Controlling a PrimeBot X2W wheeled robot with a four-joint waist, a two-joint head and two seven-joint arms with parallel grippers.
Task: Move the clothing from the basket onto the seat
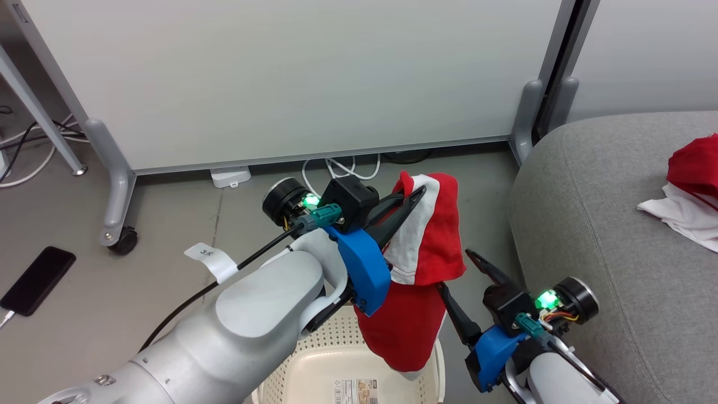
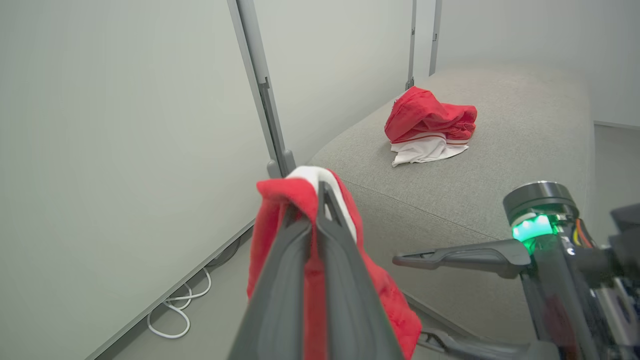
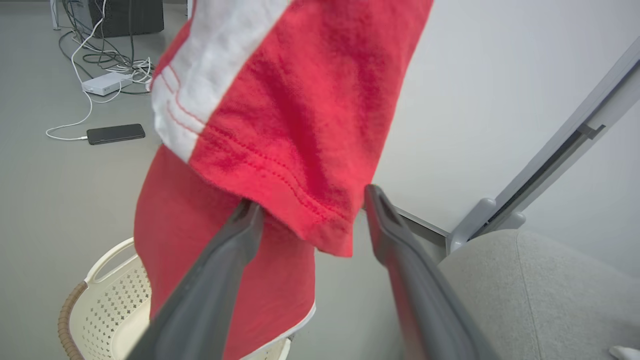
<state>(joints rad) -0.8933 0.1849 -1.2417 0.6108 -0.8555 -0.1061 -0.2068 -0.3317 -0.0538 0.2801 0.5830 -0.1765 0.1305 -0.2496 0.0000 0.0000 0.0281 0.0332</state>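
Note:
A red garment with white panels (image 1: 432, 241) hangs from my left gripper (image 1: 412, 196), which is shut on its top fold, above the cream perforated basket (image 1: 314, 370). In the left wrist view the fingers (image 2: 345, 260) pinch the cloth (image 2: 272, 215). My right gripper (image 1: 455, 272) stands open just right of the hanging cloth. In its own view its jaws (image 3: 312, 200) straddle the garment's lower hem (image 3: 300, 100) without closing, above the basket (image 3: 100, 310). A second red and white garment (image 1: 693, 185) lies bunched on the grey seat (image 1: 617, 252), also seen in the left wrist view (image 2: 430, 122).
A white partition on castered feet (image 1: 118, 213) stands behind the basket, with white cables (image 1: 336, 168) along its base. A black phone (image 1: 36, 280) lies on the floor at the left. The seat's rounded edge (image 2: 500, 200) is close on the right.

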